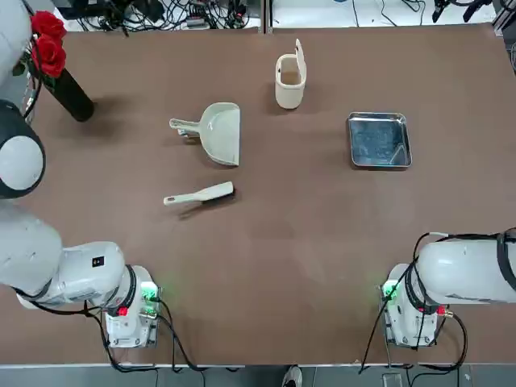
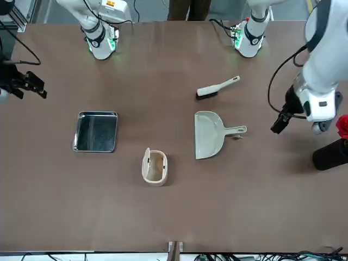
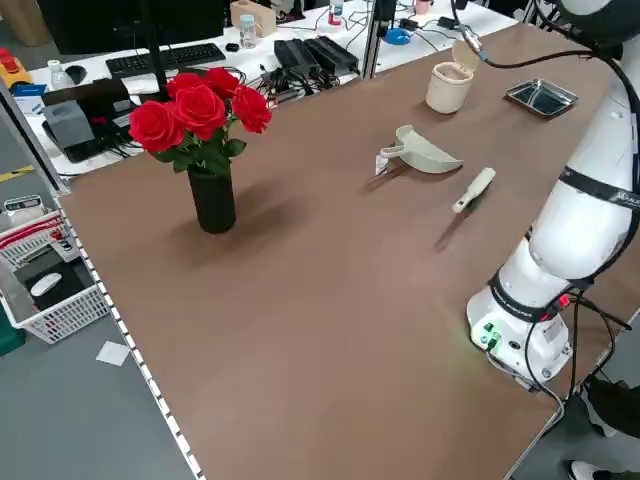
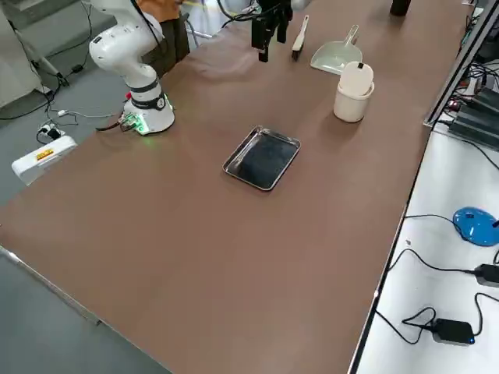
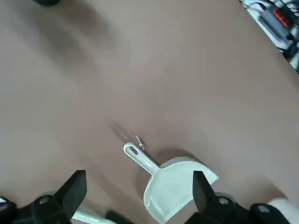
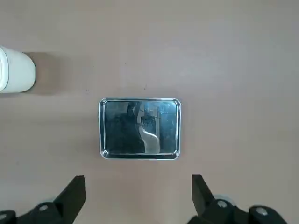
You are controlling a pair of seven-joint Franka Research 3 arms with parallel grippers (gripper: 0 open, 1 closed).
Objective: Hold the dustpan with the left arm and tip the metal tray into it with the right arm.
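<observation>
Partly cropped, the dustpan lies between the left end effector's spread fingers.

No writing, label, brand, number or sign that I can read shows anywhere around me. A small dark mark sits on my left arm's white casing in the top view, too small to make out. An orange sticker shows on the white box on the floor in the right side view, its print also too small to read.
</observation>
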